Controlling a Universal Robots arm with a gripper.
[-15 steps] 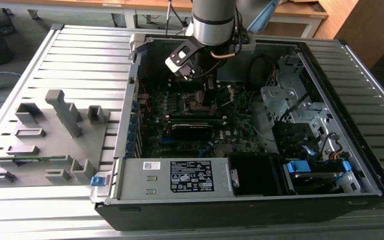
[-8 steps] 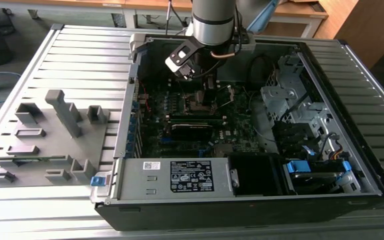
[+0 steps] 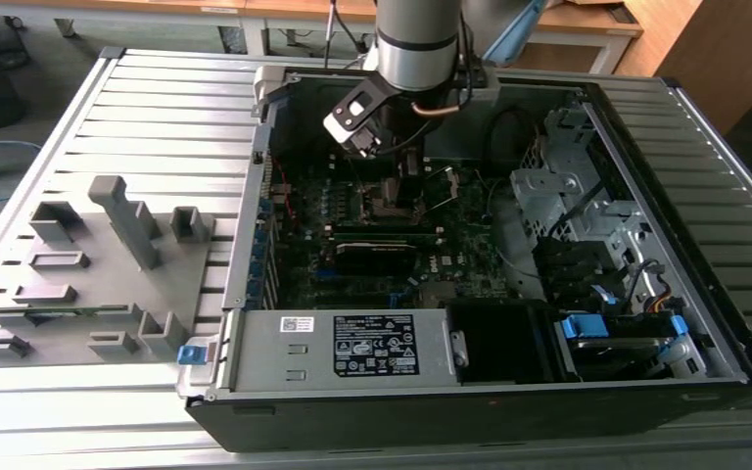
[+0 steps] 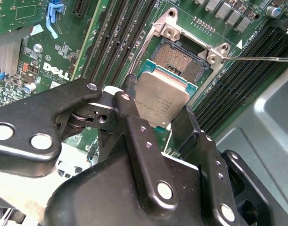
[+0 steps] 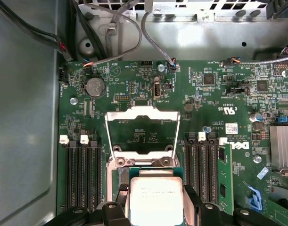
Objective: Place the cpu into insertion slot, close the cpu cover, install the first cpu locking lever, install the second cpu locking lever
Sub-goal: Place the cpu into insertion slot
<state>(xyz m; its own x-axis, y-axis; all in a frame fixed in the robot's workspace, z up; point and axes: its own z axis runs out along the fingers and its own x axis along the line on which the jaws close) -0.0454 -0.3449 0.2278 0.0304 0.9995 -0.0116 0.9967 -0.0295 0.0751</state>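
I have the gripper (image 4: pixel 157 113) clenched on the cpu (image 4: pixel 159 96). In the second wrist view its two black fingers (image 4: pixel 127 106) press on opposite edges of the chip, with the jaws only as wide as the chip itself and the silver-grey top facing the camera. The cpu hangs just over the insertion slot (image 4: pixel 181 59) and overlaps the socket's near edge; I cannot tell whether it already touches. In the first wrist view the cpu cover (image 5: pixel 143 113) stands flipped open on the far side of the socket, with green motherboard (image 5: pixel 219 94) showing through its square window. A thin locking lever (image 4: pixel 259 59) sticks out sideways, swung clear of the socket. In the exterior view the arm (image 3: pixel 415 39) reaches down into the open computer case (image 3: pixel 481 421), toward its far end. A grey parts fixture (image 3: pixel 102 264) sits on the slatted table (image 3: pixel 36 147) at the exterior view's left.
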